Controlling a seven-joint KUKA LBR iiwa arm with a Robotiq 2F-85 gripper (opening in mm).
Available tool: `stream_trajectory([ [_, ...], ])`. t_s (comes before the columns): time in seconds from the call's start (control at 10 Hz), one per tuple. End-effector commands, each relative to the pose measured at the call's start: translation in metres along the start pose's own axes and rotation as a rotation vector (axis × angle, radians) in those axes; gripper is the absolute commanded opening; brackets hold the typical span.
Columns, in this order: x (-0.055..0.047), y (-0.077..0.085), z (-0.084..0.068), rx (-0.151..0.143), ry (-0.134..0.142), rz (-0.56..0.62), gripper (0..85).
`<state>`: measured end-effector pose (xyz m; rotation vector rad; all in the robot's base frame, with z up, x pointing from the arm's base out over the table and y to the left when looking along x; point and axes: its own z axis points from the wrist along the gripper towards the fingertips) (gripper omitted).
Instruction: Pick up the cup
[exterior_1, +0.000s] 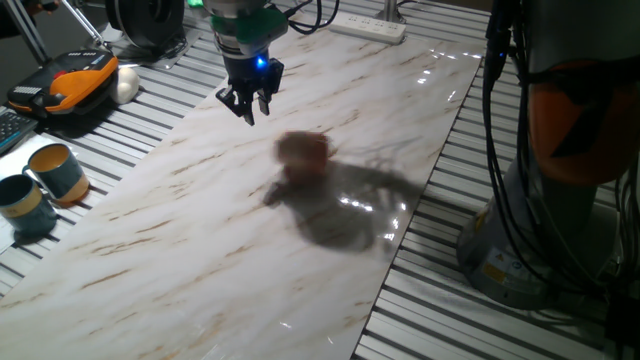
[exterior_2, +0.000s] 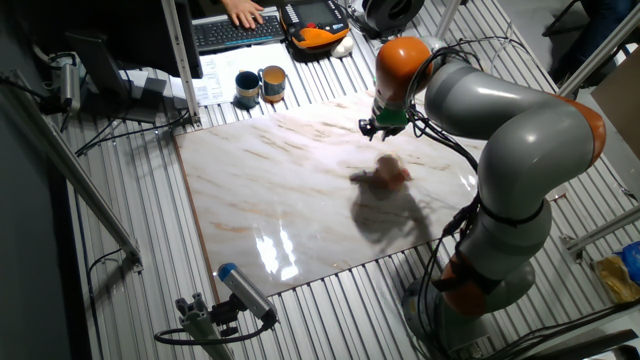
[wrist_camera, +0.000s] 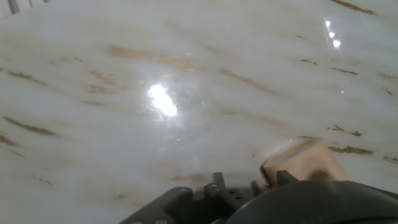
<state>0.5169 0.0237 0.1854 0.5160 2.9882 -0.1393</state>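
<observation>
The cup (exterior_1: 302, 155) is a small terracotta-orange mug on the marble tabletop (exterior_1: 200, 230), smeared by motion blur in both fixed views, so its pose is unclear. It also shows as an orange blur (exterior_2: 390, 172) in the other fixed view. My gripper (exterior_1: 250, 105) hangs above the table, up and to the left of the cup and apart from it, fingers spread with nothing between them. In the hand view the cup's (wrist_camera: 305, 163) pale rim peeks in at the bottom right, partly hidden by the dark hand body.
A teal-blue mug and an orange mug with a blue-grey band stand on the slatted surface at the left, off the marble. An orange and black device (exterior_1: 70, 85) lies at the back left. The robot base and cables (exterior_1: 560, 150) fill the right side.
</observation>
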Motion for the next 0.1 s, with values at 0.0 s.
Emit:
stream_trajectory([
  [0.0, -0.0007, -0.0001, 0.0001, 0.004, -0.004, 0.003, 68.0],
])
